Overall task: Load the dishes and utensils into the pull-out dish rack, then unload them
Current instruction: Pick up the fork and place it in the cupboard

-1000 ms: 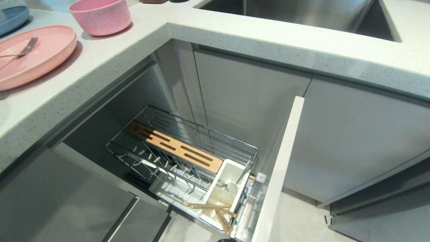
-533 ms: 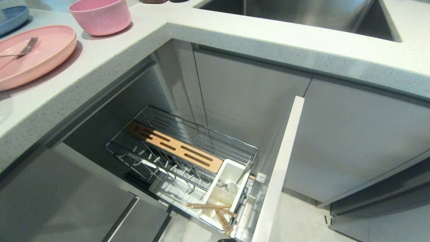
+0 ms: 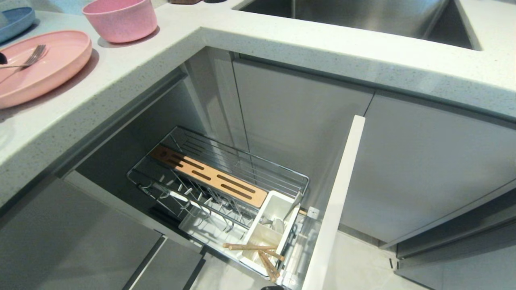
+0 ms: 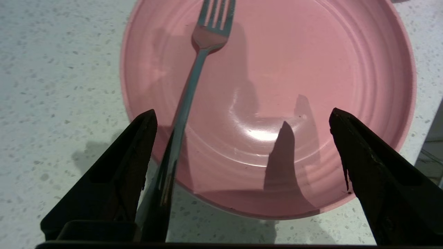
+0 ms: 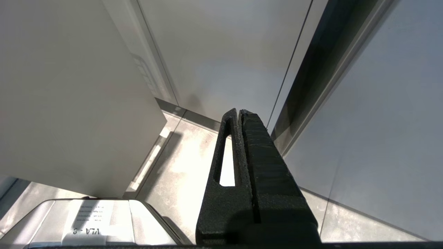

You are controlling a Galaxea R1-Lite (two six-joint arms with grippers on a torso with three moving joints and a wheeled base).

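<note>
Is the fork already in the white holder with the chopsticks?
No, the fork lies on the pink plate on the counter; chopsticks rest on the white holder, with spoon-like utensils in it.

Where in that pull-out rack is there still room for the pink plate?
The plate prongs beside the slotted wooden board stand bare, over the white drip tray. Crowded: the utensil caddy, where the chopsticks lie across.
</note>
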